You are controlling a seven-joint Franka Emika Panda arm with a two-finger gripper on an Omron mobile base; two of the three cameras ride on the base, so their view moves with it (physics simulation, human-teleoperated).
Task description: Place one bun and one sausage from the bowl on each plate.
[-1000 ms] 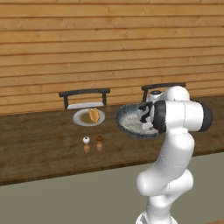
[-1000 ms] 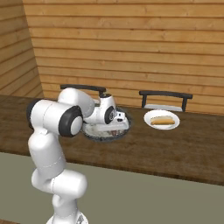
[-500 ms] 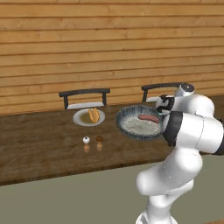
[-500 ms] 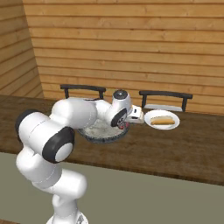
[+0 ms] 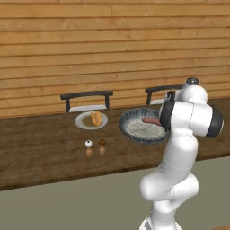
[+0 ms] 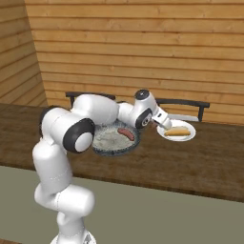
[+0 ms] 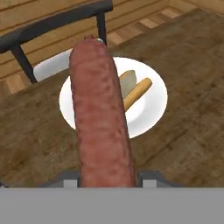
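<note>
From the hand view, a reddish-brown sausage (image 7: 101, 118) juts lengthwise from the gripper (image 7: 107, 178), jaws clamped on it, above a white plate (image 7: 151, 107) already bearing a bun (image 7: 136, 94). The right base view adds a second sausage (image 6: 126, 134) lying in the grey bowl (image 6: 102, 147); there the arm hides the fingertips. The left base view shows the other plate (image 5: 83, 121) with its bun (image 5: 96, 118).

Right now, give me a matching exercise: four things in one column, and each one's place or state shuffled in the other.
Things:
1 bun
2 white-topped shaker
3 bowl
4 gripper

Places or states:
a shut on a sausage
b on a white plate
c on the bare tabletop
d second sausage lying inside

Pairs: 1-b, 2-c, 3-d, 4-a
</note>
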